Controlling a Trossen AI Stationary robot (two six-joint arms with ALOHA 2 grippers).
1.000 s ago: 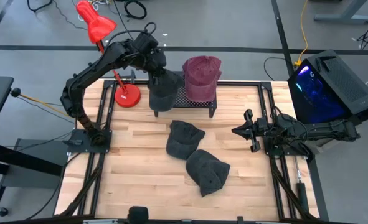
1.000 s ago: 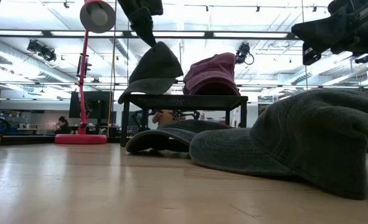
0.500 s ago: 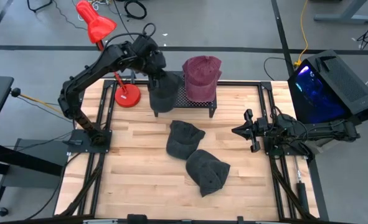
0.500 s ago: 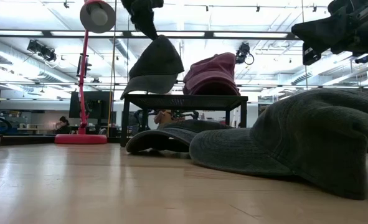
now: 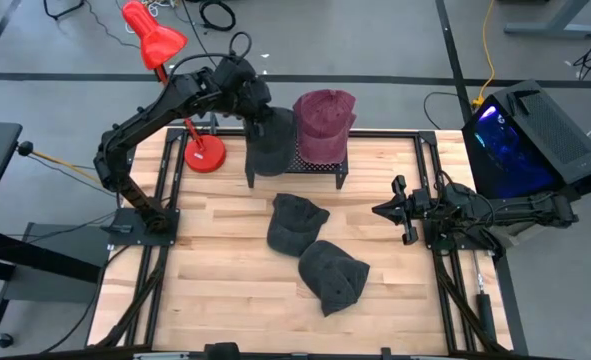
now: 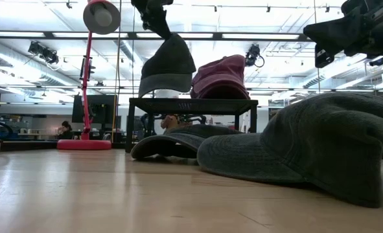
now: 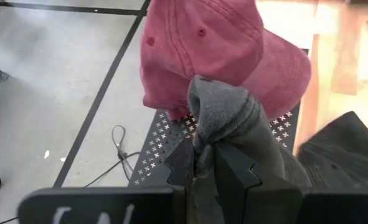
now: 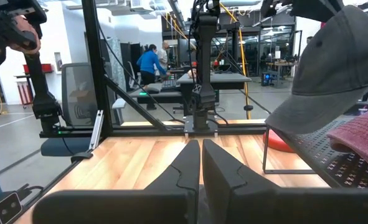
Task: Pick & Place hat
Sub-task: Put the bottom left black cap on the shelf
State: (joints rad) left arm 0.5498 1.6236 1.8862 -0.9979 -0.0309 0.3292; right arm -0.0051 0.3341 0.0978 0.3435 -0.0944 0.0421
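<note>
The left claw (image 5: 258, 108) has carried the grey cap (image 5: 272, 143) sideways toward the red cap (image 5: 324, 122). The grey cap now hangs over the rack (image 6: 190, 102), just beside the red one, where a second ago it overhung the rack's outer end. Its brim points more steeply down.

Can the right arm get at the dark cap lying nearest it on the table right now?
Probably yes. The right tool is shut and empty beside the nearest dark cap, with only bare table between them.
</note>
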